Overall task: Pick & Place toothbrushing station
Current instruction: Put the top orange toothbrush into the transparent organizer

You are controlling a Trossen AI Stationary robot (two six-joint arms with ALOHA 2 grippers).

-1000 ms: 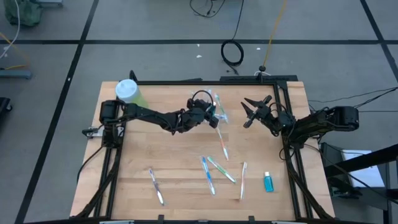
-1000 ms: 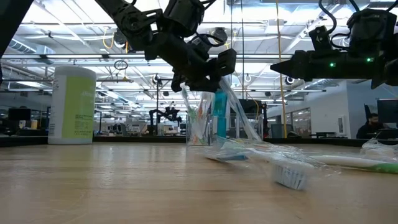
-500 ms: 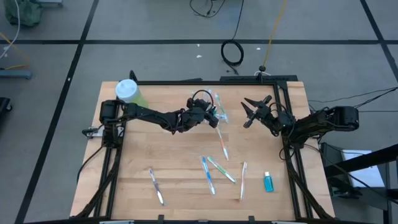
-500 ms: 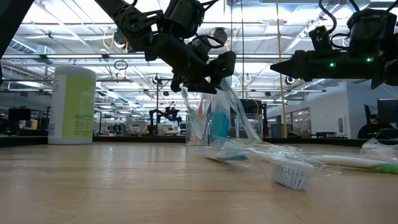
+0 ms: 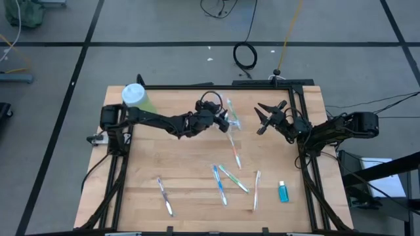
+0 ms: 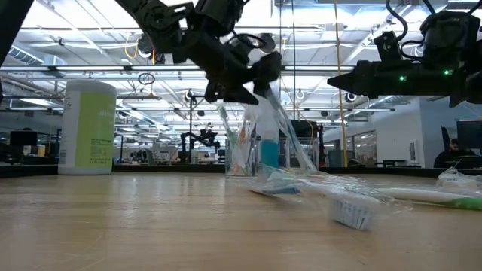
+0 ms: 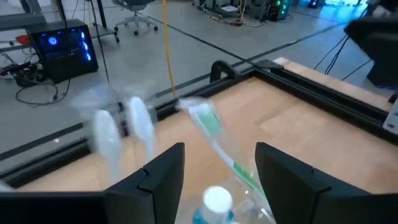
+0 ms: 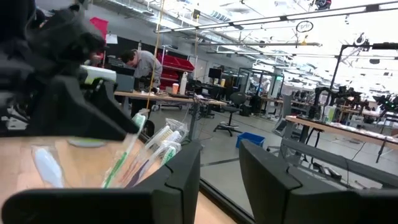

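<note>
The clear cup (image 5: 231,122) stands upright on its base at the table's far middle. It holds several toothbrushes (image 6: 239,143) and a teal tube (image 6: 266,150) with a white cap (image 7: 216,200). My left gripper (image 5: 222,118) hovers open just above the cup's rim, on its left side. Its fingers (image 7: 165,174) stand on either side of the cap without touching it. My right gripper (image 5: 266,118) waits open in the air to the cup's right, pointing at the cup (image 8: 143,155). Loose toothbrushes (image 5: 235,153) lie flat on the wood, nearer the front.
A tall green bottle (image 5: 136,96) with a white cap stands at the far left corner. More wrapped toothbrushes (image 5: 220,183) (image 5: 257,189) (image 5: 164,195) and a teal tube (image 5: 283,191) lie toward the near edge. A black frame (image 5: 302,92) borders the table.
My left gripper has drawn slightly up and toward the table's left, away from the cup's rim. The teal tube stood higher in the cup, under the fingers. It now sits lower inside the cup, with its cap free of them.
</note>
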